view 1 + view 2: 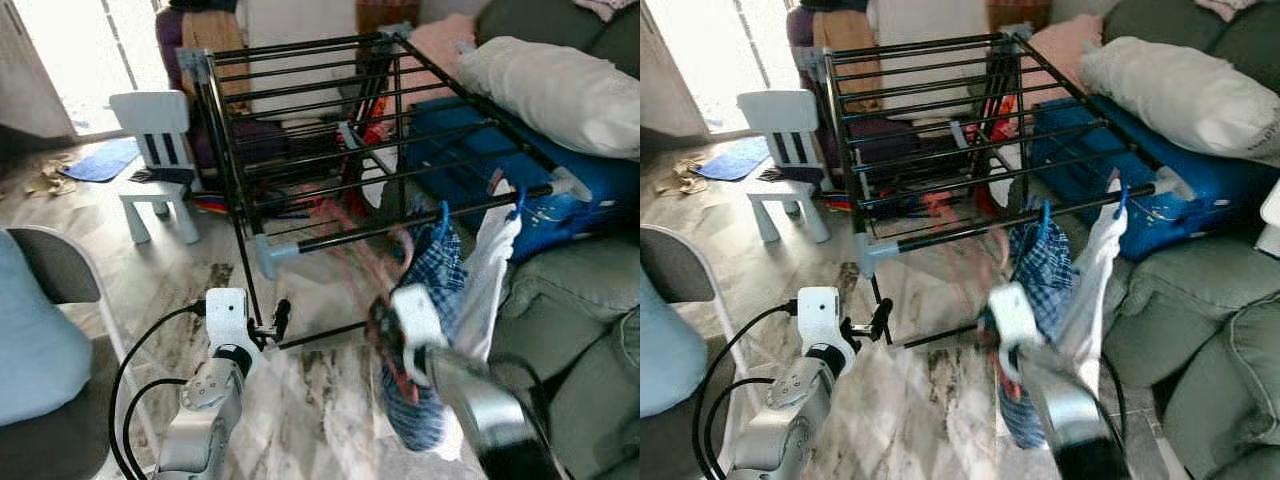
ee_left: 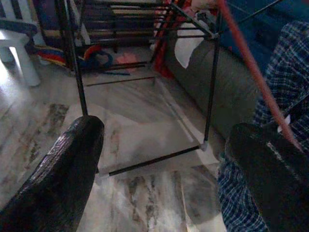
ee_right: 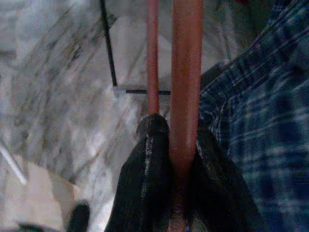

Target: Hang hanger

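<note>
hanger (image 3: 185, 72), red and blurred, is clamped between the right gripper (image 3: 177, 159) fingers, raised just below the front bar of the black rack (image 1: 330, 110), beside a blue plaid shirt (image 1: 440, 270) and white cloth (image 1: 492, 270) hung there. left gripper (image 2: 164, 159) is low by the rack's leg, fingers spread, grasping nothing. no readable writing or labels.

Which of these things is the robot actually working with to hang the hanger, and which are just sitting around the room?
Part of the job:
red hanger, pinched in the right gripper
black drying rack
blue plaid garment already on the front rail
left gripper, open and low

Just lying about:
white child's chair
white pillow
green sofa
blue mat
</note>
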`<state>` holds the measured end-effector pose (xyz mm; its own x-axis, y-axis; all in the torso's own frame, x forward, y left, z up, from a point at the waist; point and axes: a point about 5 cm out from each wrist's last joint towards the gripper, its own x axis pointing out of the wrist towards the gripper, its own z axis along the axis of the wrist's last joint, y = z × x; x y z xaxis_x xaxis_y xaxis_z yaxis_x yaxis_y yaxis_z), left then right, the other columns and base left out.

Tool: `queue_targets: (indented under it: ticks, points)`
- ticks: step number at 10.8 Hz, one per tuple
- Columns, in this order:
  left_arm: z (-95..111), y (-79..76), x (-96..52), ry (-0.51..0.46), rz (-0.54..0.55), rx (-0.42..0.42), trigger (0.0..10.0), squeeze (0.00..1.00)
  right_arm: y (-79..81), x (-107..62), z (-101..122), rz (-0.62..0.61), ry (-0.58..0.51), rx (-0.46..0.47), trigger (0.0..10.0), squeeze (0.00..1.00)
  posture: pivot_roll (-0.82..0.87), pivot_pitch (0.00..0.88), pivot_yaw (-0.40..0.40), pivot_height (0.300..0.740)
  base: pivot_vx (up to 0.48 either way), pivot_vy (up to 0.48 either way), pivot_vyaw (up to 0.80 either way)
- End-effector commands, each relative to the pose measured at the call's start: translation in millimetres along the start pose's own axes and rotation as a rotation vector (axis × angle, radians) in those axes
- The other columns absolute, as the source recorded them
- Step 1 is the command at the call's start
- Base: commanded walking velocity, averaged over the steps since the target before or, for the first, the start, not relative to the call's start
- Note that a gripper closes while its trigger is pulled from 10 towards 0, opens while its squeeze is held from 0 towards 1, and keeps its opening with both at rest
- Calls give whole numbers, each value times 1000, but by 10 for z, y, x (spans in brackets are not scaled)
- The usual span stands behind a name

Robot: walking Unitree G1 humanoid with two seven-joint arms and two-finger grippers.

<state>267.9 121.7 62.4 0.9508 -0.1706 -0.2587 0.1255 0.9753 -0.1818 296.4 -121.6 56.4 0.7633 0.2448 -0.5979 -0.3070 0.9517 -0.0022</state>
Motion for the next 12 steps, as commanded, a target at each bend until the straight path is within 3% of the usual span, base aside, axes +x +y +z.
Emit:
queue_targets:
  ticks: [1,5,7,9,11,12]
  points:
    - [3,4,1,9,-4,5,10000,0,44,38,81,2,13,41,10000,0,-117,0,40,740,0,0,0]
    - [-14,-27,-13,16,0,0,10000,0,350,181,349,76,63,11,10000,0,-106,0,19,740,0,0,0]
    - [-23,-34,-7,21,2,-5,10000,0,493,234,431,102,77,-49,10000,0,-108,0,13,740,0,0,0]
    - [-29,-46,-4,24,0,-8,10000,0,540,262,426,108,90,-98,10000,0,-109,0,9,740,0,0,0]
    - [-33,-54,6,29,-4,-10,10000,0,542,327,352,90,95,-230,10000,0,-109,0,6,740,0,0,0]
    - [-35,-58,12,30,-8,-11,10000,0,560,349,327,108,107,-220,10000,0,-108,0,5,740,0,0,0]
